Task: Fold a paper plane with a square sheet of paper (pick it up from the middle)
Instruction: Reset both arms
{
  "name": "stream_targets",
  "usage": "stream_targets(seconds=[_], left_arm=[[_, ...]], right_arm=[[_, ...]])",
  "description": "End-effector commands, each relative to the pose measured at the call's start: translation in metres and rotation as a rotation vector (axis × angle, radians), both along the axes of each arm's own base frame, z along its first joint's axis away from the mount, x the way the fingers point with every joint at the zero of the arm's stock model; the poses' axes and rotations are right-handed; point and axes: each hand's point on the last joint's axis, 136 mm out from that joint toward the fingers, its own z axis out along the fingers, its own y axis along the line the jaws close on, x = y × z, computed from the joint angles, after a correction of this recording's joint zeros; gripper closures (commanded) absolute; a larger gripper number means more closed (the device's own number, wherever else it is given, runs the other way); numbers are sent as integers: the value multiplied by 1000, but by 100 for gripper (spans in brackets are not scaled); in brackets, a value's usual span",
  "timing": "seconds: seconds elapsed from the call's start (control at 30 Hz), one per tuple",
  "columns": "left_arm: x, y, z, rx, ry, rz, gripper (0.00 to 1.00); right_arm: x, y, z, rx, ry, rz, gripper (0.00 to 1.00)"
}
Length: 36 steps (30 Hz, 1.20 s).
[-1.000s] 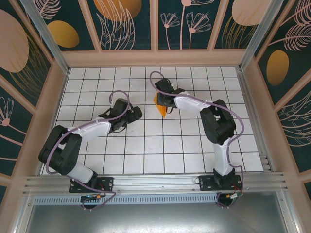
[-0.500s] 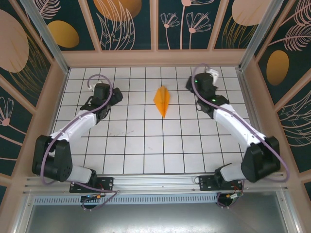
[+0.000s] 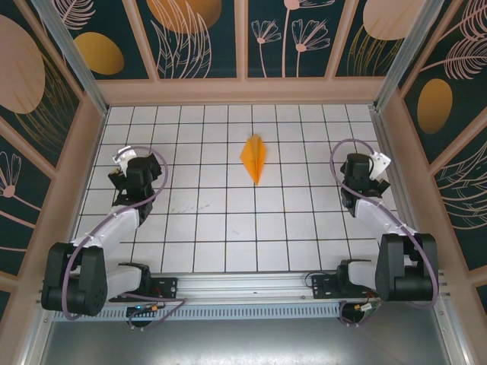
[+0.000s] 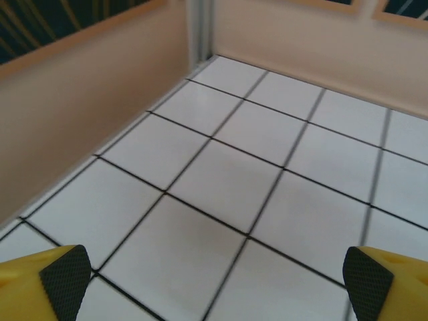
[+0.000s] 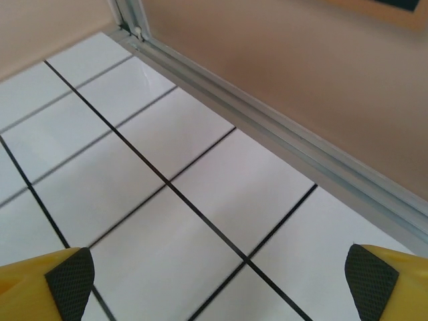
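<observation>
Our left gripper (image 4: 215,287) stood wide open over bare tiles, gripping nothing, its arm (image 3: 114,220) folded back at the frame's left. The paper plane (image 3: 255,158) lay flat at upper centre on the gridded table (image 3: 228,220), well apart from both arms. At right, the right gripper (image 5: 221,284) gaped empty beside the wall rail (image 5: 281,144).

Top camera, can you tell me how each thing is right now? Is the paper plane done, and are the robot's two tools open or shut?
paper plane: folded into a pointed dart, lying on the table, nothing touching it.
left tool: open, empty, off at the left side of the table, apart from the plane.
right tool: open, empty, off at the right side of the table, apart from the plane.
</observation>
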Motion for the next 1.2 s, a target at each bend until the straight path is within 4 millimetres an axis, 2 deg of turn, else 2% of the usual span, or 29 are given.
stream_targets(seconds=[0.0,0.13,0.3,0.43,0.57,0.7,0.93,1.17], left_arm=[[-7,16,16,101,-105,38,1],[-1,7,4,115,-136,-59,1],[6,-7,1,126,-187,-172,1],[14,-11,-5,112,-205,-238,1],[19,-16,-3,81,-247,-294,1],[25,-21,-14,74,-246,-332,1],[14,-20,-17,80,-273,-326,1],[16,-18,-17,80,-270,-314,1]], right_arm=[[17,4,15,-43,-142,76,1],[22,19,11,-79,-195,199,1],[26,40,13,-94,-278,343,1],[30,52,10,-104,-308,417,1],[33,57,11,-128,-327,458,1],[35,59,4,-131,-331,479,1],[34,66,-4,-126,-337,524,1],[33,66,-6,-127,-343,529,1]])
